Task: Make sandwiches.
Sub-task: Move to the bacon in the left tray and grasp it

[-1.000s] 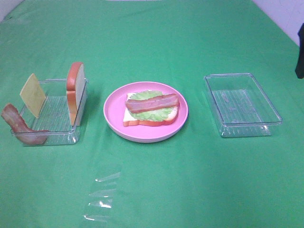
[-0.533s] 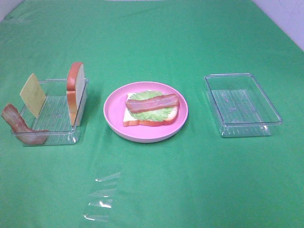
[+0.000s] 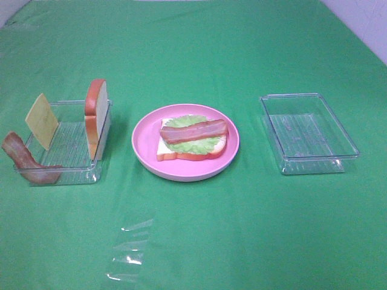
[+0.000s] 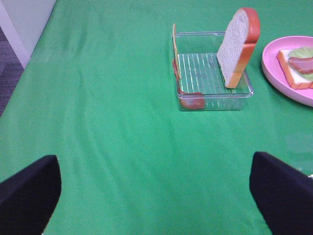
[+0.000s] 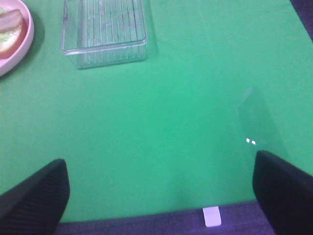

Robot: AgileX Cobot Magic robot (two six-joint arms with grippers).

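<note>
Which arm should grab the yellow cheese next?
Probably the left. The cheese stands in the left tray, right in front of the open left gripper. The right gripper faces only the right tray, which holds nothing.

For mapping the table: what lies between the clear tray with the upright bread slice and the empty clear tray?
The pink plate lies there, carrying the unfinished sandwich with no top slice yet, as the exterior high view shows.
</note>
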